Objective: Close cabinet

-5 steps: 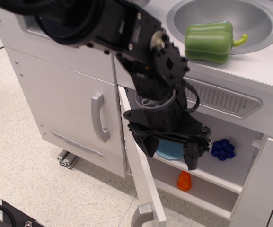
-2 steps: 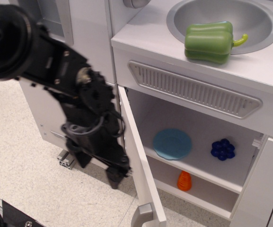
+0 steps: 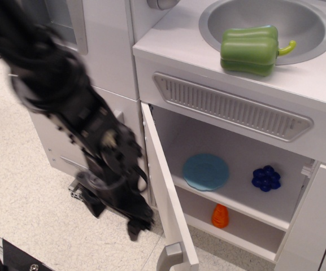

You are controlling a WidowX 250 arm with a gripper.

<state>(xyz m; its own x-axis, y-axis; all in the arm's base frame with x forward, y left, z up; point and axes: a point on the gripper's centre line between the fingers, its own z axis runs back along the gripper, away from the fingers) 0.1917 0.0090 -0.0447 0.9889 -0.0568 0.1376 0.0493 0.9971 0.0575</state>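
Observation.image view: nearest, low in frame, gripper (image 3: 130,221) now outside the open door (image 3: 167,210), on its outer face, having swung out of the cupboard mouth where it hung a second ago. Blurred with motion; whether fingers are spread or clenched cannot be told, nothing seen held. Probably set up to push the door from outside toward closing. Arm reaching down from upper left, wrist bent low, close beside the door panel; contact unclear. Door standing edge-on, wide open, grey handle (image 3: 170,258) at bottom. Behind, cabinet (image 3: 239,169) interior exposed: blue plate (image 3: 206,171), blue berry cluster (image 3: 265,178) on shelf, orange piece (image 3: 220,215) below. Farthest, green pepper (image 3: 250,49) on counter at sink's front edge.
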